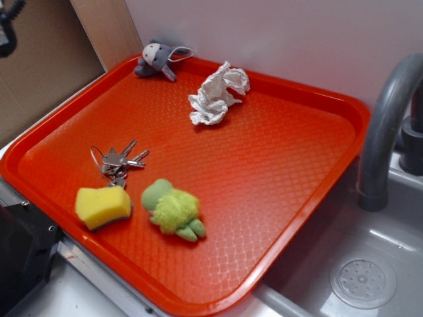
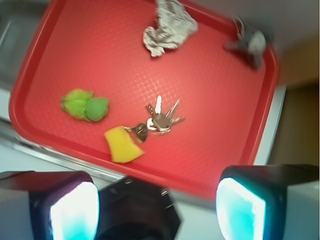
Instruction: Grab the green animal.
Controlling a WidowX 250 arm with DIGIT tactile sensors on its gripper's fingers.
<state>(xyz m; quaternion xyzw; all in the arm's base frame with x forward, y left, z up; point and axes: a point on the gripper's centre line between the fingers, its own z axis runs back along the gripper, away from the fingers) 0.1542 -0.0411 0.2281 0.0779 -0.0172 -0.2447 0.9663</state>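
Note:
The green animal (image 1: 173, 210) lies on the red tray (image 1: 264, 152) near its front edge, its paler head toward the keys and its feet toward the front rim. In the wrist view it (image 2: 85, 105) shows at the tray's (image 2: 215, 100) left side. My gripper (image 2: 157, 210) is open and empty, with the jaws wide apart. It is high above, off the tray's front-left rim and well apart from the animal. In the exterior view only a black piece of the arm (image 1: 6, 26) shows at the top left.
On the tray are a yellow sponge (image 1: 102, 206) beside the animal, a bunch of keys (image 1: 120, 160), a crumpled white cloth (image 1: 217, 94) and a grey-and-white plush (image 1: 157, 59) at the far corner. A grey faucet (image 1: 390, 125) and sink (image 1: 357, 264) are on the right. A black object (image 2: 135, 210) sits below my gripper.

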